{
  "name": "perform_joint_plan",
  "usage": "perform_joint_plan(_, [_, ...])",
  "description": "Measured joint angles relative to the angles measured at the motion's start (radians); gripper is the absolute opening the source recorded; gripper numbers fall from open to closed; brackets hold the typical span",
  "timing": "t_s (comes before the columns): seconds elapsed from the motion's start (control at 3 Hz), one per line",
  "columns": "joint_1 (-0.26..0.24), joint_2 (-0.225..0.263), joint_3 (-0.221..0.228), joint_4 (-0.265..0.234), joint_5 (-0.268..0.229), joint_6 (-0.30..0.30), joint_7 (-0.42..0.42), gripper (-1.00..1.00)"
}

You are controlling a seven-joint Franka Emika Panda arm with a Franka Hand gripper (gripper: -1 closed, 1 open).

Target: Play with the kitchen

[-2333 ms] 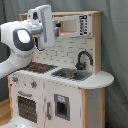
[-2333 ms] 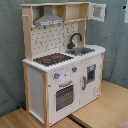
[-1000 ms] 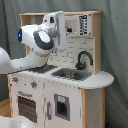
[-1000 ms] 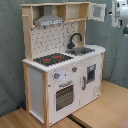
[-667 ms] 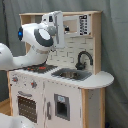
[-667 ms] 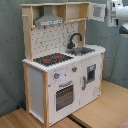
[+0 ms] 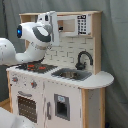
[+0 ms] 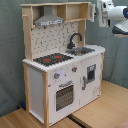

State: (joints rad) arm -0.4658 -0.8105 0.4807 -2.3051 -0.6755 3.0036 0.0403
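The kitchen (image 7: pixel 75 95) is a tall white and light-wood toy standing upright. It has a black faucet (image 7: pixel 83 59) over the sink (image 7: pixel 72 75) and a red-ringed hob (image 7: pixel 37 66). A windowed oven door (image 7: pixel 27 107) sits low on its front. In the second exterior view the kitchen (image 8: pixel 40 85) also shows its grey hood (image 8: pixel 48 20) and tile-patterned back (image 8: pixel 52 39). My white arm reaches in at the height of the top shelf. My gripper (image 7: pixel 53 25) is close to the upper cabinet, left of the microwave panel (image 7: pixel 80 24). In the second exterior view my gripper (image 8: pixel 100 13) is beside the kitchen's upper right corner.
A grey curtain (image 8: pixel 10 60) hangs behind the kitchen. The kitchen stands on a light wooden surface (image 8: pixel 102 111) with a seam running across it. A rounded countertop end (image 7: pixel 102 79) juts out at the first exterior view's right.
My arm has swung toward the first exterior view's right and closer to the upper cabinet. It now shows clearly at the second exterior view's top right.
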Motion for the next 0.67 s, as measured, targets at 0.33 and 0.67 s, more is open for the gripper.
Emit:
perform_joint_plan(0.33, [-0.021,0.042,0.073,0.07,0.0,-0.001,0.0,-1.0])
perform_joint_plan(0.67, [-0.062,0.084,0.14,0.132,0.0,-0.001,0.0,-1.0])
